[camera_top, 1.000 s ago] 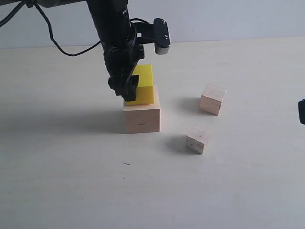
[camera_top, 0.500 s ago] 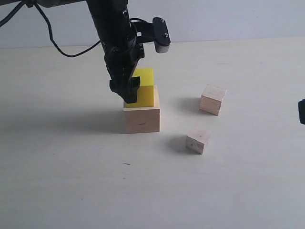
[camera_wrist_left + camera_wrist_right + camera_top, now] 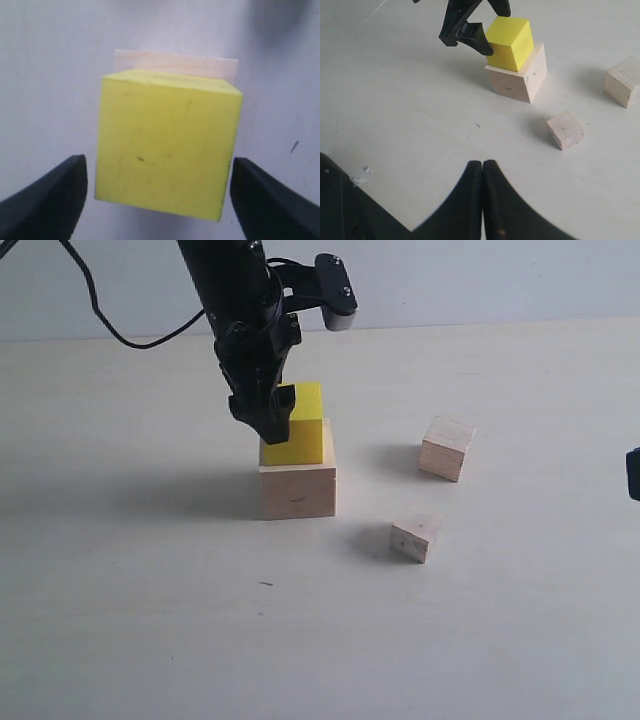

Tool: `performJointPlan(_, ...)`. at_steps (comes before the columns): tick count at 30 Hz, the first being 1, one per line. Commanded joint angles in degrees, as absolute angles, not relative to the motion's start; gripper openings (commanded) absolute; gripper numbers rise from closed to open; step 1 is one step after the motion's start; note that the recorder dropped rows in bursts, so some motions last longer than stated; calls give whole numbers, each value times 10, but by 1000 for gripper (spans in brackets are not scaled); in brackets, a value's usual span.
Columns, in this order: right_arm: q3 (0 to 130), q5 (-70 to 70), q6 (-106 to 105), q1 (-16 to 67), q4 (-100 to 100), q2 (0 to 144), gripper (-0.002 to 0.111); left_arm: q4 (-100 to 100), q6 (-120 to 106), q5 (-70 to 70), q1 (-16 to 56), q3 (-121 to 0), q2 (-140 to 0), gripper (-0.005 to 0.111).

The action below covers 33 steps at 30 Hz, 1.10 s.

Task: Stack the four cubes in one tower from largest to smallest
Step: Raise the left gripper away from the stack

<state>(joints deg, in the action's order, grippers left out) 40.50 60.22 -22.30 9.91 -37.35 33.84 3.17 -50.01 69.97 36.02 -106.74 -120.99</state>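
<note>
Nearest: smallest wood cube [image 3: 416, 537] lying loose on the worktop [image 3: 150, 620], right of the stack and apart from it. Right gripper [image 3: 482, 172] clenched, fingers pressed together, holding nothing, hovering over bare worktop; only a dark sliver of it shows at the right edge of the exterior view. Next back: big wood cube [image 3: 297, 490] on the worktop with the yellow cube [image 3: 300, 435] on top, set toward its left side, a strip of wood bare on the right. Left gripper [image 3: 157, 197] spread wide, one finger either side of the yellow cube, a gap on both sides, not touching. Farthest: small wood cube [image 3: 446, 448], far right, on its own.
</note>
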Motion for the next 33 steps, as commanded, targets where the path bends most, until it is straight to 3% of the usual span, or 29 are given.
performJointPlan(1,402,603,-225,100,-371,335,0,32,-489,700,359,-1072,-1197,77)
performJointPlan(7,402,603,-225,100,-371,335,0,31,-487,700,359,-1072,-1190,86)
performJointPlan(24,402,602,-225,100,-367,335,0,25,-430,700,359,-1072,-1115,85)
performJointPlan(26,402,600,-225,100,-359,335,0,21,-423,700,359,-1072,-1101,78)
performJointPlan(33,402,598,-225,100,-347,335,0,20,-409,700,359,-1072,-1039,27)
